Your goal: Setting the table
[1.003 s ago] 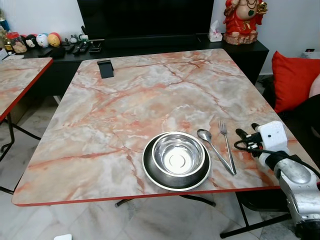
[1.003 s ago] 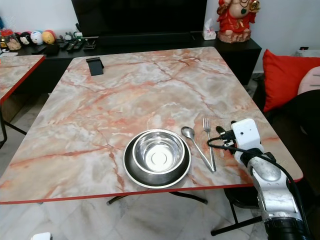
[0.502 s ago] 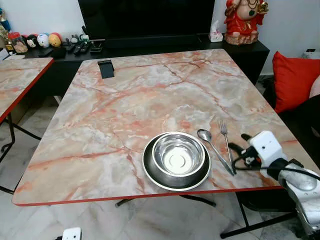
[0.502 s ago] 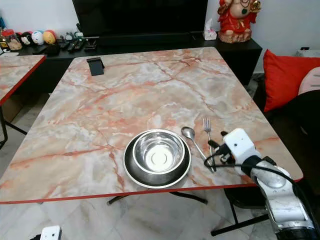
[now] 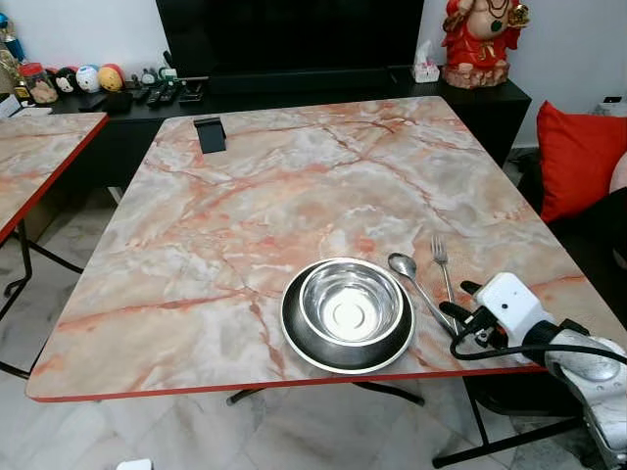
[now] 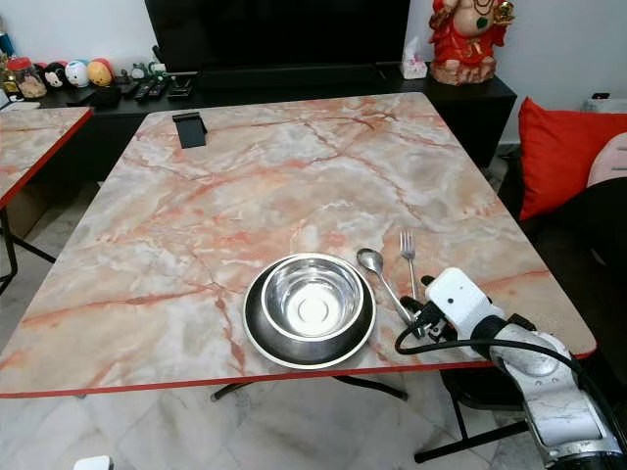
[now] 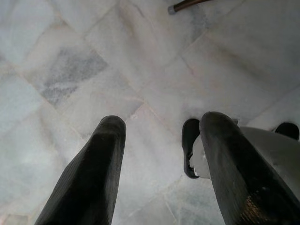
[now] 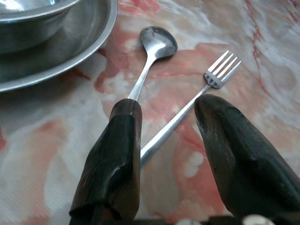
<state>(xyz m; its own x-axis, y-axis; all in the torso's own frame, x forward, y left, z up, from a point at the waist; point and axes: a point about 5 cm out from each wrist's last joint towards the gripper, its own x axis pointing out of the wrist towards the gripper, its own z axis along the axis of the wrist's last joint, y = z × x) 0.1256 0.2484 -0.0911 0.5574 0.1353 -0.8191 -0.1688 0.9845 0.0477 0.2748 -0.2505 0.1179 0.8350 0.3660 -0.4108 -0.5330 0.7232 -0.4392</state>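
Hovering low over the marble table's [image 5: 245, 196] near right edge, the right gripper [image 8: 164, 140] has its black fingers spread wide, straddling the fork's handle, the left finger over the spoon's, gripping neither. Both utensils lie just right of the steel bowl [image 5: 350, 301] nested in its plate [image 5: 299, 343]. Farther off, a black stand [image 5: 208, 134] sits. The left gripper [image 7: 159, 173] hangs open above floor tiles.
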